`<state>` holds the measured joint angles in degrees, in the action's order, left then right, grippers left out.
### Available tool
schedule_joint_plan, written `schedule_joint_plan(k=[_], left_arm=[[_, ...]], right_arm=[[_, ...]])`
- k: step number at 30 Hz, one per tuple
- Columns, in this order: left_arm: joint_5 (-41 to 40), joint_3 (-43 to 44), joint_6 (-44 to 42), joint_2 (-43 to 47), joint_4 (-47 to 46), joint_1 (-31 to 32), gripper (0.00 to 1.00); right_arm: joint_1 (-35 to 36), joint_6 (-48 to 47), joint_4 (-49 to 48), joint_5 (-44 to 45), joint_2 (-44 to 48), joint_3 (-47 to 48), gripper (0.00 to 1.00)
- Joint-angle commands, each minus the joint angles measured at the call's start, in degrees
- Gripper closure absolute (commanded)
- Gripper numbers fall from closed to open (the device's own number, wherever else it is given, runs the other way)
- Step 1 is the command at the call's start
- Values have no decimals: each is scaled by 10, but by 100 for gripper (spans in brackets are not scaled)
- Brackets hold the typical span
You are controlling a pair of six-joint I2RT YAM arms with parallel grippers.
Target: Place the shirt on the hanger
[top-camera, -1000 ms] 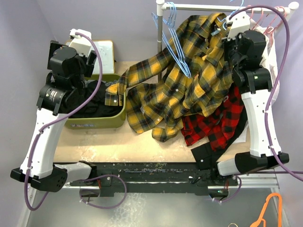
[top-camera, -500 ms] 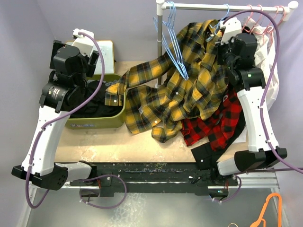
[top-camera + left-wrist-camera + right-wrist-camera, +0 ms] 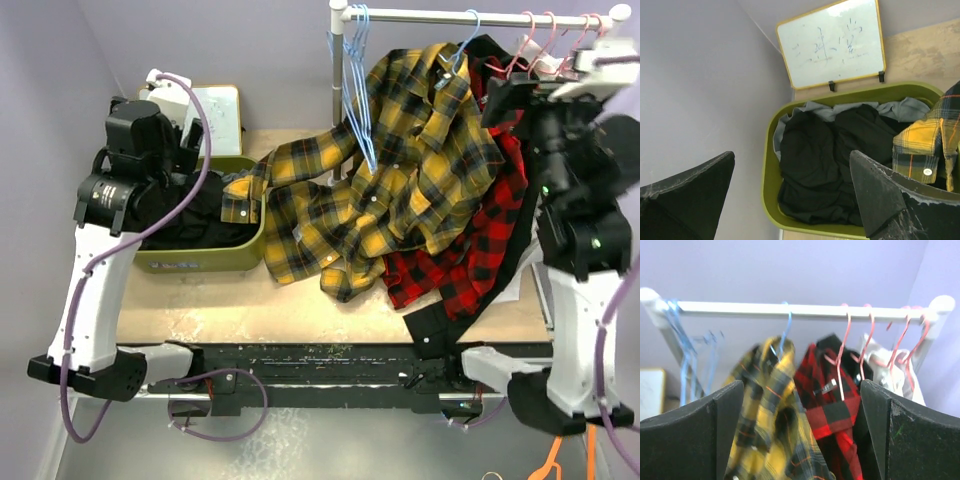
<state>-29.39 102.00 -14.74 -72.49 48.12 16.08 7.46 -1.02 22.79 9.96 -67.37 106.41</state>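
Right pincer [image 3: 800,390] stood spread wide, holding nothing, facing the rail [image 3: 790,310]. Shirt [image 3: 765,405] hung below it on hanger [image 3: 784,330]. Left pincer [image 3: 791,160] gaped empty, well apart from the rail.

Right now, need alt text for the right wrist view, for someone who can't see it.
A yellow-and-navy plaid flannel shirt hangs from a light-blue wire hanger hooked on a white rail, beside a red-and-black checked shirt and pink wire hangers. The open right tool frames the view, holding nothing.
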Motion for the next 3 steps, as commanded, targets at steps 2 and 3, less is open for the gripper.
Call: schedule_joint_plan(k=[2,3], left_arm=[[43,-21,38,27,-11,-47,1],[27,-18,58,27,-15,-49,1]], right_arm=[[-2,55,-77,-61,29,-8,0],[-2,63,-77,-72,29,-14,0]])
